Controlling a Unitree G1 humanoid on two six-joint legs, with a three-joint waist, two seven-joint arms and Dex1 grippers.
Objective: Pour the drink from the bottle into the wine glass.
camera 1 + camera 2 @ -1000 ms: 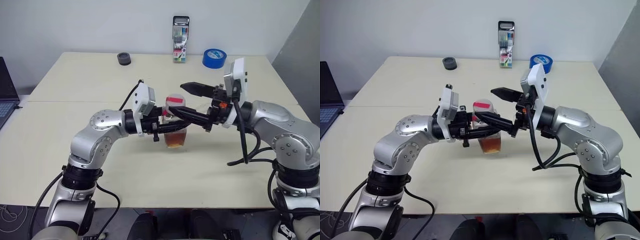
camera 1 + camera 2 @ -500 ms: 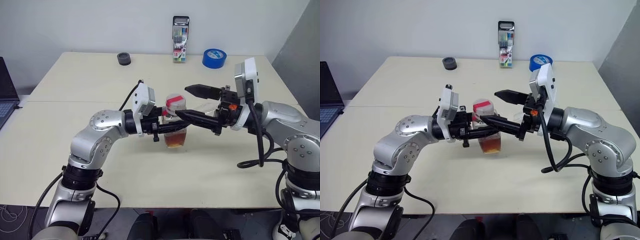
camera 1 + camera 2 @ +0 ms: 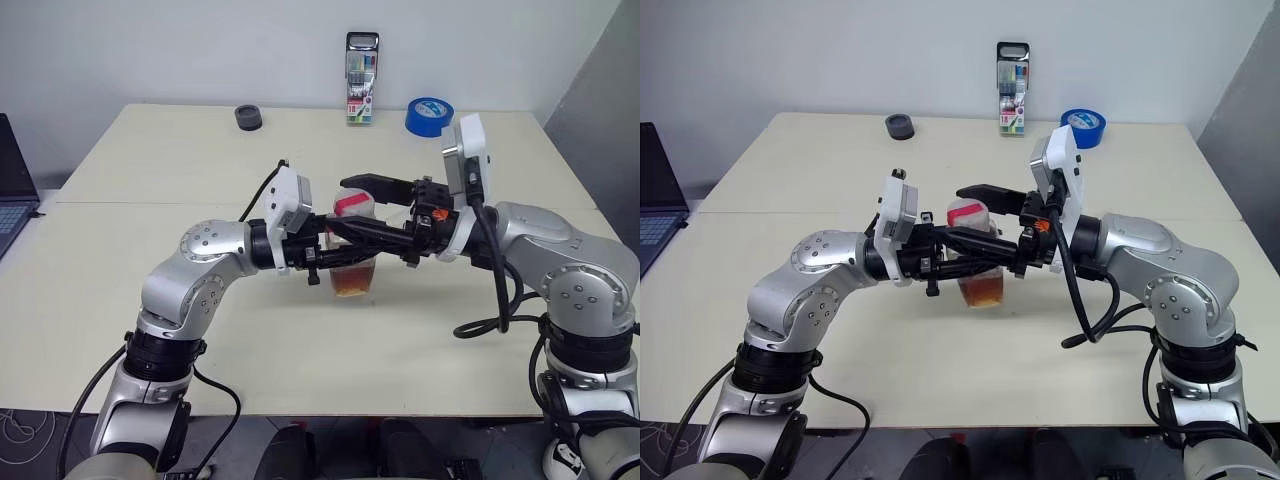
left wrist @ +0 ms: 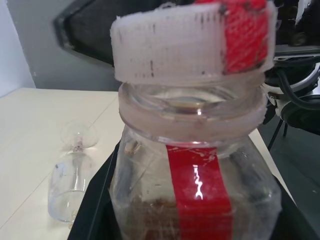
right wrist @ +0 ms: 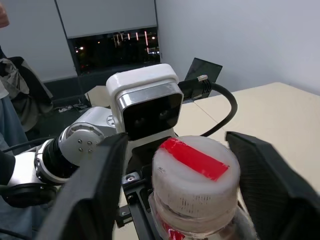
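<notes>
Since the earlier frames, the right gripper (image 3: 362,205) has swung back in toward the bottle's top, and its black fingers now straddle the whitish, red-striped screw cap (image 3: 350,200), no longer as wide apart. Head views: the left gripper (image 3: 958,258) is clamped on the small squarish clear plastic bottle (image 3: 978,272), held upright well above the pale table (image 3: 140,160), with tea-coloured drink (image 3: 351,282) low in it. Left wrist view: the cap is on; the clear stemmed wine glass (image 4: 72,177) lies on its side on the table beyond the bottle. Right wrist view: the right fingers stand either side of the cap, apart, neither visibly touching. Judgement: the step in hand is uncapping. Centre the jaws on the cap before closing, keep the bottle vertical, and right the glass before pouring.
</notes>
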